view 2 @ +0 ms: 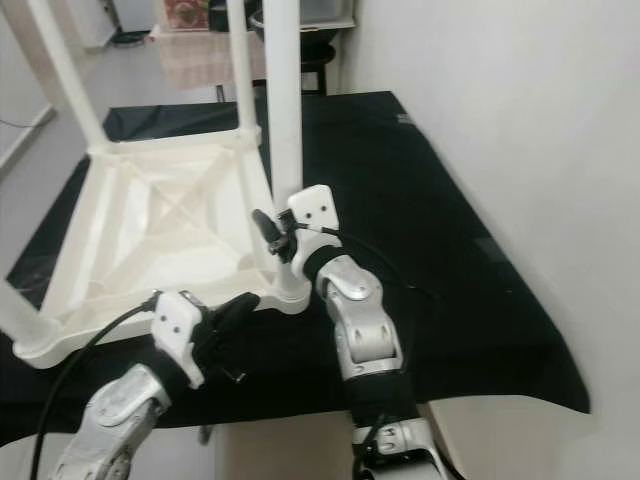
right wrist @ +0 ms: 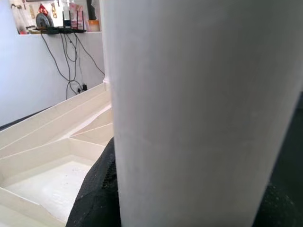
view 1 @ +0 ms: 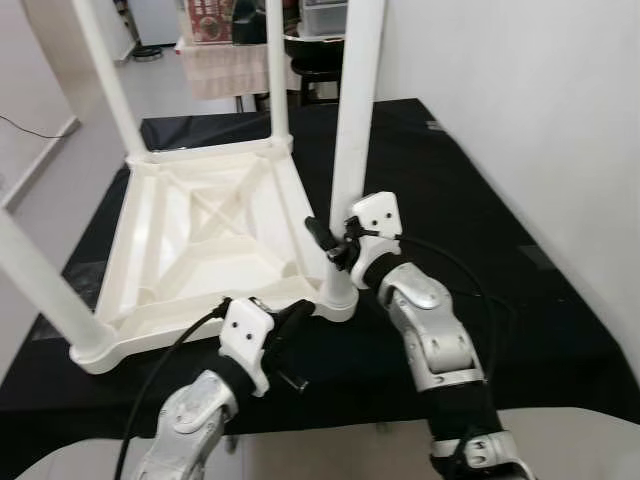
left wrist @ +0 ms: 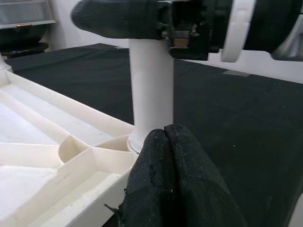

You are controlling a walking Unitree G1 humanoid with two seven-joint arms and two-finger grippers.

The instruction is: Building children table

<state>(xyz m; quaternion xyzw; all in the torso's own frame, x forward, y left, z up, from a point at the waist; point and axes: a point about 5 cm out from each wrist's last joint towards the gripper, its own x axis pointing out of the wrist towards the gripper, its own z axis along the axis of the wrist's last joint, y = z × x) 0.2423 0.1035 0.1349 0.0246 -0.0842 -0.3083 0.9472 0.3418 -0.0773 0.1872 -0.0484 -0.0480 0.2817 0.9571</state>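
Table [view 1: 190, 240]: upturned on black mat [view 1: 480, 200], legs up.
Right gripper [view 1: 335, 243]: clamped on near-right leg [view 1: 355, 120], low.
Left gripper [view 1: 295, 318]: pinched shut, empty, at near rim.
Handling: light, stiff, smooth plastic; grip legs low.

No text, label, brand, number or sign can be read anywhere. The red-and-white printed packaging [view 1: 208, 20] on the far cloth-covered stand carries markings, but they are too small and blurred to make out. The small colourful items on the dark wall shelf [right wrist: 57, 21] in the right wrist view show patches of print that are likewise illegible. The white plastic upturned children's table [view 1: 200, 250] bears no visible lettering.
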